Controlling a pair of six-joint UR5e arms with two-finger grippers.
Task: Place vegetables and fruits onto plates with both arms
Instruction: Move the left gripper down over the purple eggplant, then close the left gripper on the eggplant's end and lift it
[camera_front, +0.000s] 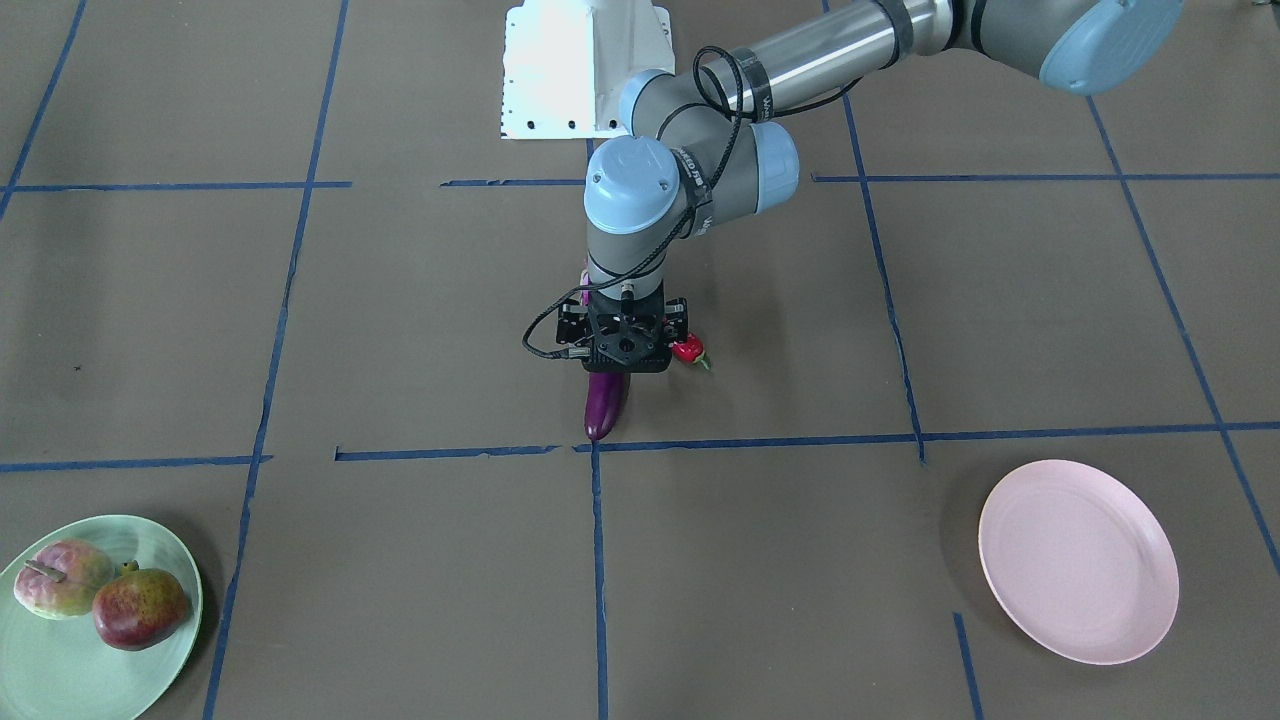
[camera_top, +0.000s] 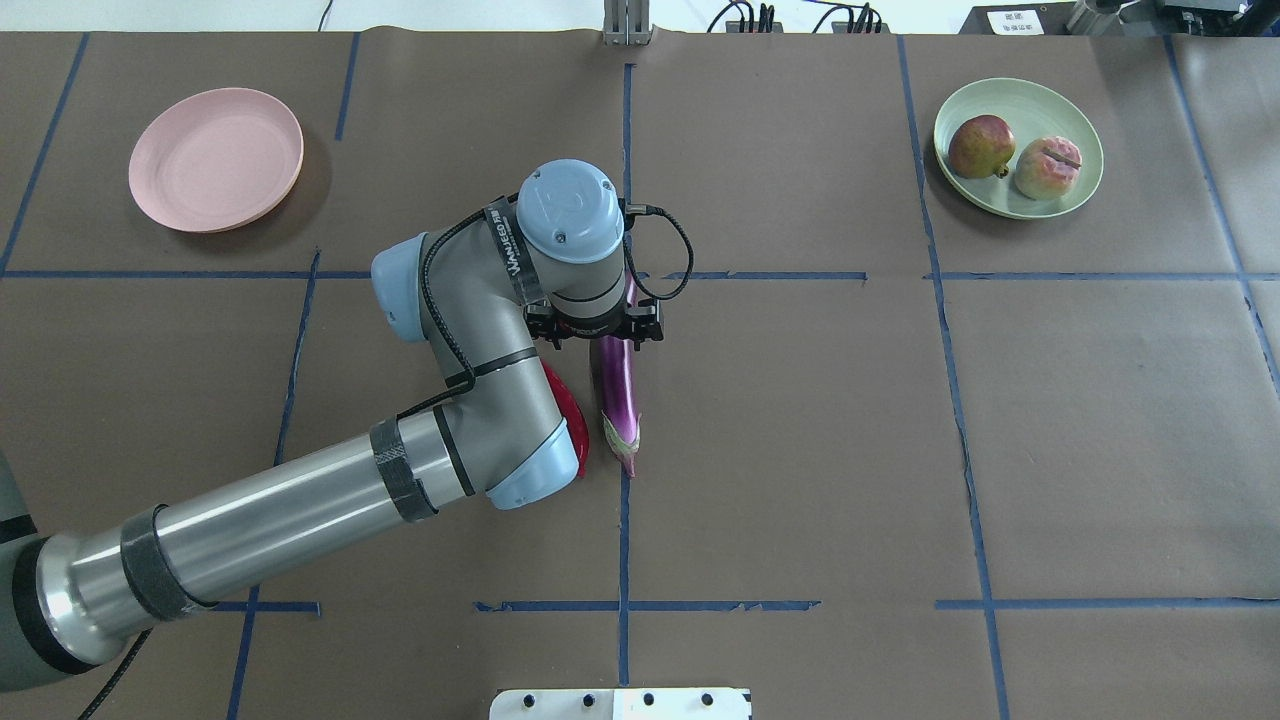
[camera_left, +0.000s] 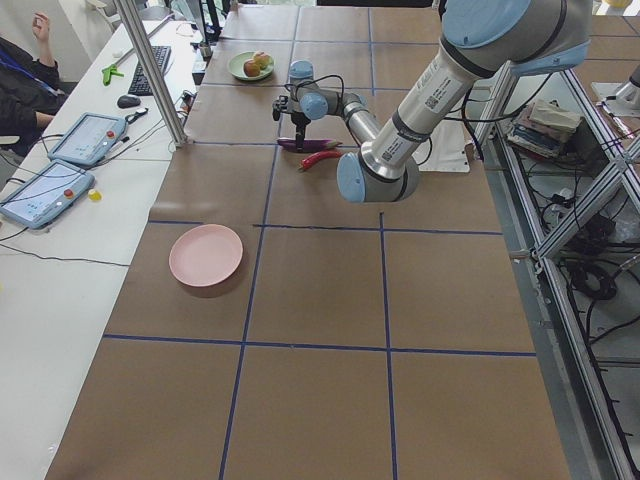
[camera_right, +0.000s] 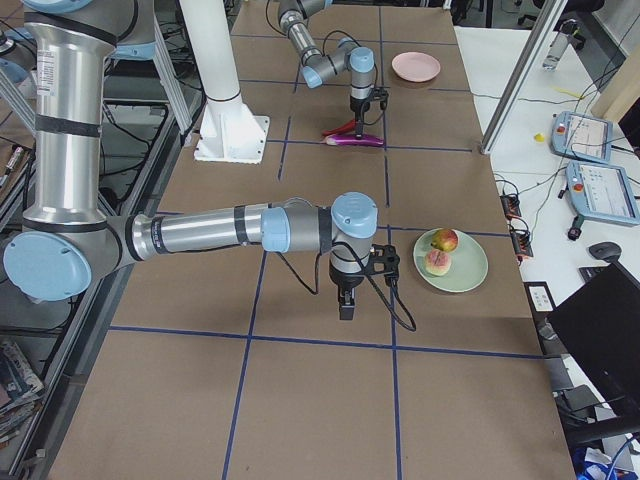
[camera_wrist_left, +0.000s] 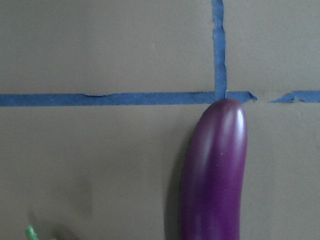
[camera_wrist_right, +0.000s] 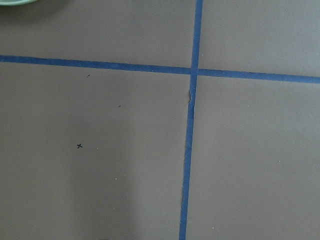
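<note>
The purple eggplant (camera_front: 606, 405) lies on the table's centre line, and it also shows in the overhead view (camera_top: 618, 385) and the left wrist view (camera_wrist_left: 215, 170). The red chili (camera_front: 688, 350) lies close beside it, partly under the left arm (camera_top: 572, 410). My left gripper (camera_front: 620, 368) hangs straight over the eggplant; its fingers are hidden. The pomegranate (camera_top: 980, 146) and the peach (camera_top: 1046, 168) sit on the mint green plate (camera_top: 1010, 95). The pink plate (camera_top: 215, 158) holds nothing. My right gripper (camera_right: 345, 308) shows only in the exterior right view, next to the green plate; I cannot tell whether it is open or closed.
The white base block (camera_front: 575, 65) stands at the robot's edge of the table. Blue tape lines (camera_wrist_right: 190, 125) cross the brown surface. Tablets (camera_left: 60, 160) and a keyboard lie on a side desk beyond the table's far edge.
</note>
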